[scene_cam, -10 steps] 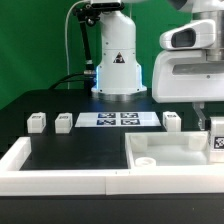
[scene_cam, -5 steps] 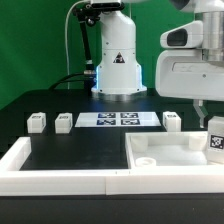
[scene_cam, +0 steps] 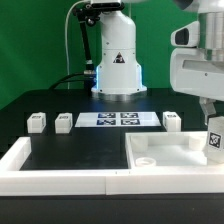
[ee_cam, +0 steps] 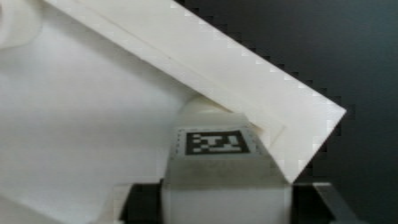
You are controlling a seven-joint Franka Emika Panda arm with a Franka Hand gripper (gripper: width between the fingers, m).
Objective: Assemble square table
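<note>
- Four legs on my count, none fitted as far as I can see.
- Three of them lie loose in a row at the back of the tabletop. The left leg and second leg are on the exterior view's left of the marker board. The third leg is just beside the board's other end.
- One held leg, tag facing the camera, is in the claw. The jaws are part-closed and clamp its two sides, which the wrist view confirms: held leg, claw.
- One slab lies flat at the exterior view's right, tucked into the corner of the rim wall, with nothing mounted on it.
- Position of the held leg: over the slab's edge on the exterior view's right, close to a corner in the wrist view. The frames are too coarse for me to say whether it touches the slab or hangs just above it.
- Done, in my judgement: slab placed and braced, first leg picked up and brought to its corner.
- Left: seat and fasten this leg, then fetch and fit the other three. I rate the assembly as barely begun.
</note>
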